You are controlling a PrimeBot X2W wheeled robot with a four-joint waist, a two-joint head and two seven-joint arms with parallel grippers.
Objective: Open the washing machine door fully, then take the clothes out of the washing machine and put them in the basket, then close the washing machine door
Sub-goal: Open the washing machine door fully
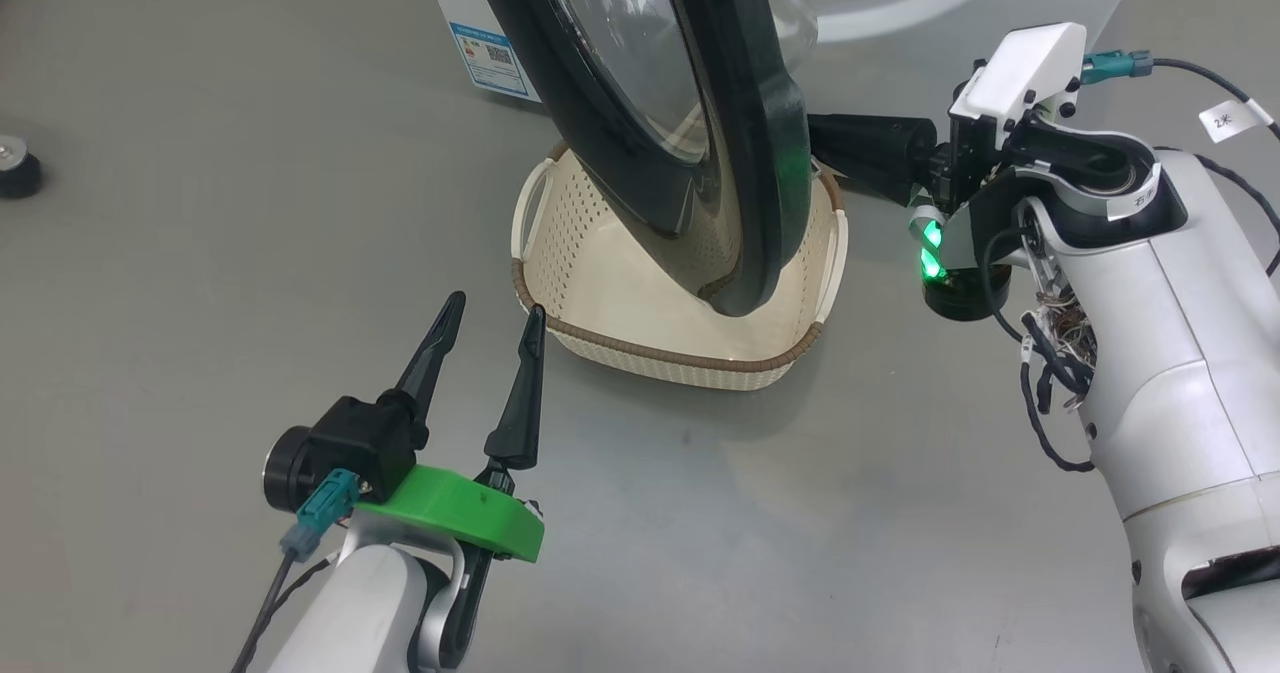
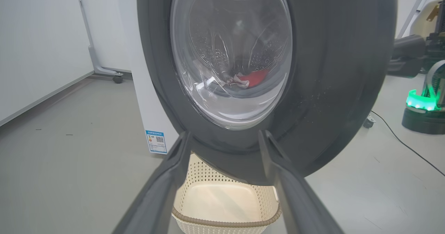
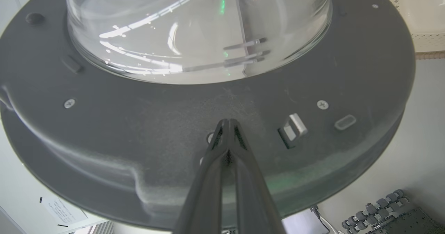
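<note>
The washing machine door stands partly open, edge-on above the cream basket. My right gripper is shut, and its tips press on the door's dark inner face, left of the latch. My left gripper hangs open over the floor in front of the door, holding nothing. Along its fingers I see the door, the basket below it, and red and white clothes through the glass. The white washing machine stands behind.
A blue label marks the machine's lower front. A small black round object sits on the grey floor at far left. A cable runs across the floor to the right. A white panel on a caster stands behind.
</note>
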